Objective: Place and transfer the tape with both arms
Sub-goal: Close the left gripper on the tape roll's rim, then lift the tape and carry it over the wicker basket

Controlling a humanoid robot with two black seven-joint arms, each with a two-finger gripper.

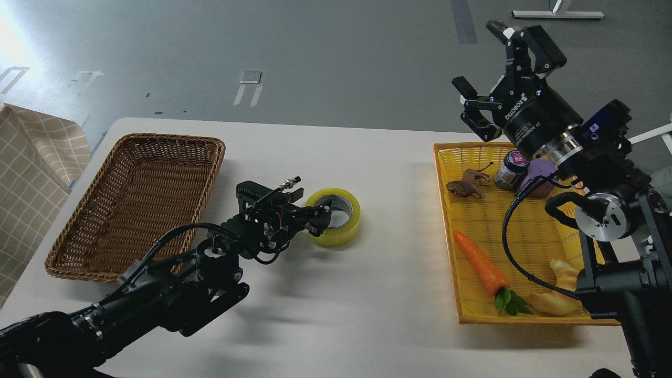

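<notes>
Brown wicker makes up the basket [137,202] on the left side of the white table [336,315]. It looks empty. Just beside it, the left arm [157,294] reaches in low over the table. Its left gripper [321,218] is at the yellow tape [336,219], and one finger pokes into the roll's hole. I cannot tell if the fingers are pinching the roll or not. The tape lies flat on the table, between the two baskets.

On the right sits a yellow tray [451,252]. Inside are a toy carrot [480,265], a small brown animal [467,189], a little jar [509,169], a purple thing [538,173] and bread shapes [554,294]. The right gripper [485,79] is held high above the tray, with its fingers spread wide apart and nothing in them.
</notes>
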